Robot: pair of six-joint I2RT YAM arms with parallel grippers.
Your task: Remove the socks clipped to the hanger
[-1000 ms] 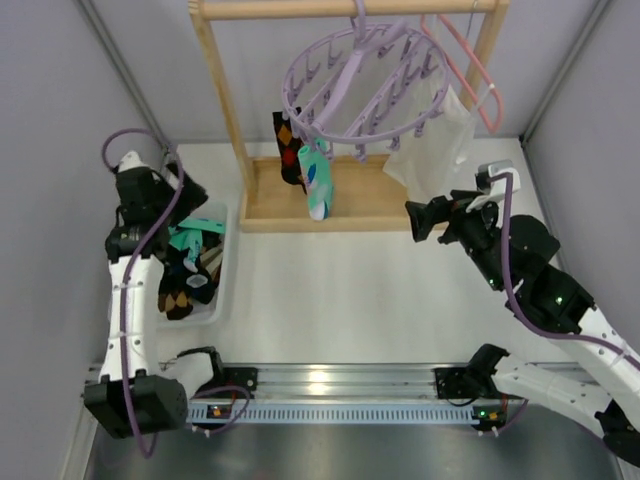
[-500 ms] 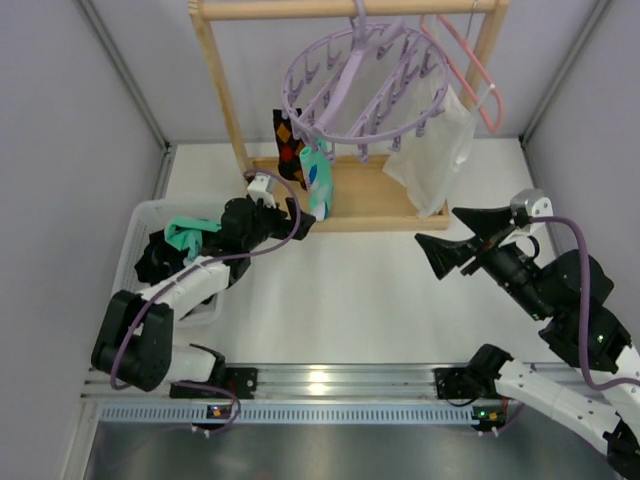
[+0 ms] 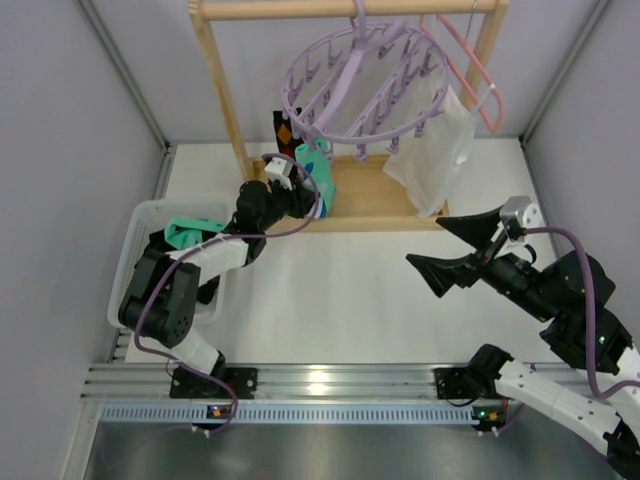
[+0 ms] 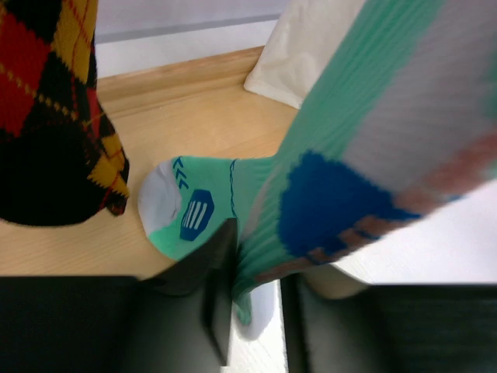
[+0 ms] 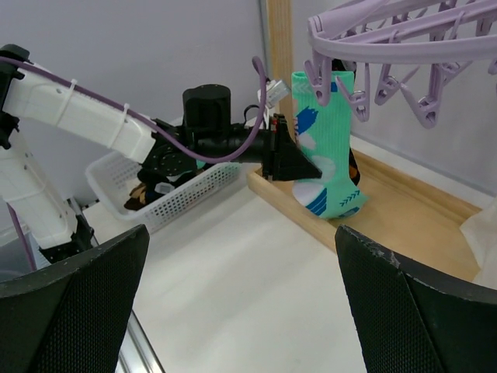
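The lavender ring hanger [image 3: 365, 85] hangs from the wooden rack. Two socks stay clipped at its left side: a teal-green sock [image 3: 320, 182] with white and blue marks, and an argyle sock [image 3: 285, 135] behind it. My left gripper [image 3: 300, 202] reaches in from the left, shut on the teal sock's lower leg. In the left wrist view the teal sock [image 4: 342, 155] runs down between the narrowed fingers [image 4: 208, 299], with the argyle sock [image 4: 46, 116] at left. My right gripper [image 3: 455, 250] hangs open and empty over the table. Its camera sees the hanger [image 5: 404, 43] and the teal sock [image 5: 330, 148].
A white basket [image 3: 140, 215] holding several socks sits at the left. The wooden rack's base tray [image 3: 370, 195] lies under the hanger. A white cloth bag [image 3: 435, 150] and a pink coat hanger [image 3: 470, 60] hang at the rack's right.
My left arm swung from the basket across to the teal sock, and its jaws closed on it. The right arm drew back and turned a little, still open.
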